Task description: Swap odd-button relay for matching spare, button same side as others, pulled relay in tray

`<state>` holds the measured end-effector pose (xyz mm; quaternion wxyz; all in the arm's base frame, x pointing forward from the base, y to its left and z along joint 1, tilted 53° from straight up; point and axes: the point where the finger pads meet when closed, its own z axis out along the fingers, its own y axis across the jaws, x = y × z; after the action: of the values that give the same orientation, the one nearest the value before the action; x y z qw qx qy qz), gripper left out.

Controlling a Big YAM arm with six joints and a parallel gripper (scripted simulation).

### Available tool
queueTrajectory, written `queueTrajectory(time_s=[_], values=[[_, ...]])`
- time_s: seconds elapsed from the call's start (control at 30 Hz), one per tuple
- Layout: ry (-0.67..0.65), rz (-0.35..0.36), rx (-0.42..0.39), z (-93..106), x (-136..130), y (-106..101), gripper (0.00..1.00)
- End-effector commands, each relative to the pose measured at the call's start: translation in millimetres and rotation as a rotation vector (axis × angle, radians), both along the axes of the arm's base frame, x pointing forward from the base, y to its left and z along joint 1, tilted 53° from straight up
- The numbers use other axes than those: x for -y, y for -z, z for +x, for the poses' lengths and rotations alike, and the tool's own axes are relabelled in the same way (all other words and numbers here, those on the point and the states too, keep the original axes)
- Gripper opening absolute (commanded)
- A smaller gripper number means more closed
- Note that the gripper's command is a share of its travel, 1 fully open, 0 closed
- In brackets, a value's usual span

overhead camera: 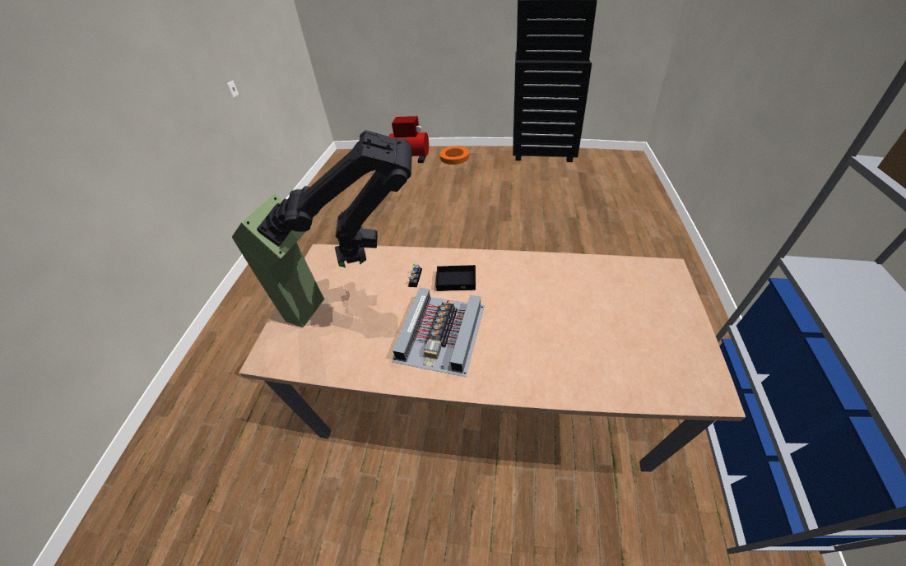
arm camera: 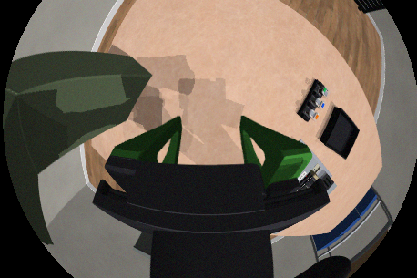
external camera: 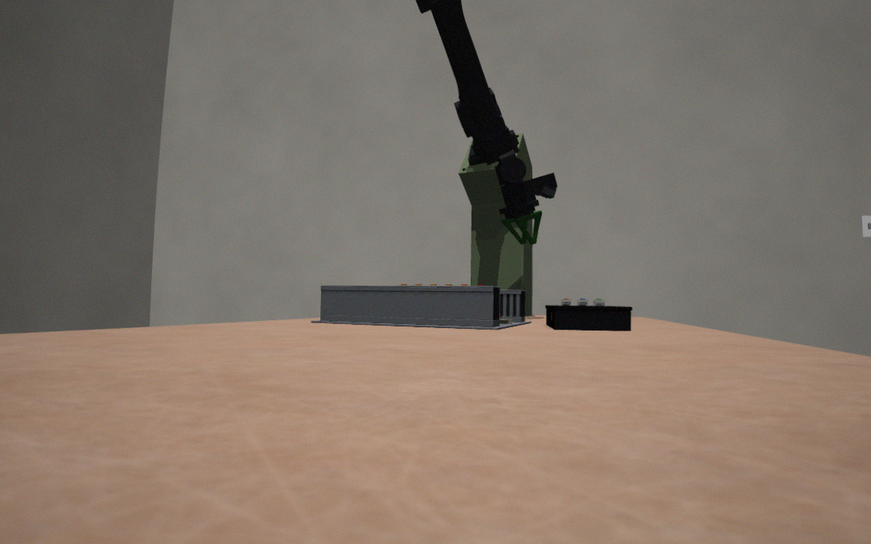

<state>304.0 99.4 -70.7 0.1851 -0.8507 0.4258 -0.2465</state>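
My gripper [overhead camera: 352, 263] [external camera: 526, 241] [arm camera: 210, 121] is open and empty, high above the table's back left part, left of the spares. The panel [overhead camera: 474, 335] [external camera: 408, 307] carries a row of relays between two grey ducts. Several have orange buttons [external camera: 433, 285]; one red button [external camera: 479, 285] is at the row's back end. Three spares stand upright in a black holder [overhead camera: 411, 283] [arm camera: 303, 115]: an orange-button spare [arm camera: 313, 114], a blue-button spare [arm camera: 320, 103] and a green-button spare [arm camera: 324, 91]. The black tray [overhead camera: 455, 288] [external camera: 587, 319] beside them is empty. Sockets and seating depth are hidden.
The green arm pedestal [overhead camera: 280, 280] [arm camera: 91, 87] stands at the table's left end. A beige block [overhead camera: 431, 348] sits at the front end of the relay row. The grey ducts stand along both sides of the row. A shelf rack with blue bins is off the table's right end.
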Motion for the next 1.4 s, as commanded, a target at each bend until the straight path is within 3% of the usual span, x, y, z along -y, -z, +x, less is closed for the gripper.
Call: queueTrajectory(time_s=[0.0, 0.3, 0.7, 0.97, 1.2, 1.27, 1.37], values=[[-0.006, -0.006, -0.019, -11.6, 3.0, 3.6, 0.59], [-0.002, -0.003, -0.016, -8.4, 2.2, 2.5, 0.59], [0.057, 0.021, 0.017, 22.6, -0.1, -11.5, 0.59], [0.143, 0.056, 0.059, 68.5, -3.0, -36.2, 0.59], [0.245, 0.1, 0.109, 120.1, -3.1, -73.6, 0.59], [0.245, 0.1, 0.109, 120.1, -3.1, -73.6, 0.59], [0.292, 0.122, 0.133, 142.9, -1.7, -94.2, 0.59]])
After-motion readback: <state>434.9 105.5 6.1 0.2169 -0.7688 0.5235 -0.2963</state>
